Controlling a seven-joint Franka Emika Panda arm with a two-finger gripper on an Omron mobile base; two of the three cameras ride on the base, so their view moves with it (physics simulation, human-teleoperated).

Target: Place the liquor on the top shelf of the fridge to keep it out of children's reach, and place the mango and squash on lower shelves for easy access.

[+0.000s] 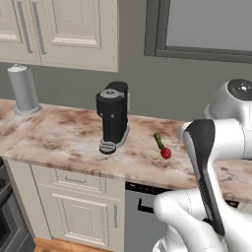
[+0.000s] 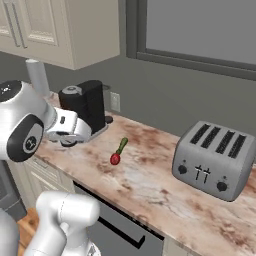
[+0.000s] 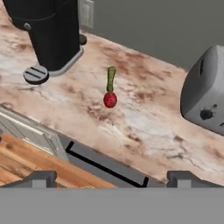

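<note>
gripper [image 3: 112, 177]: spread wide, nothing pinched, hanging over the counter's front edge | mango [image 3: 110, 100]: well ahead on the marble counter [image 3: 148, 127], touching squash [image 3: 111, 78] just behind | coffee machine [image 3: 48, 30] left, toaster [image 3: 205, 94] right

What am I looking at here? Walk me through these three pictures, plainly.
It is a simulated kitchen with a white robot arm on a driving base. Two pictures come from cameras on the base, behind the arm to its left and right. The third looks along the gripper, whose two dark tips stand wide apart at the bottom; it is open and holds nothing. On the marbled counter lie a small red mango and a slender green squash, which look to be touching end to end. Nearby stand a black coffee machine, a grey toaster and a paper towel roll.
</note>
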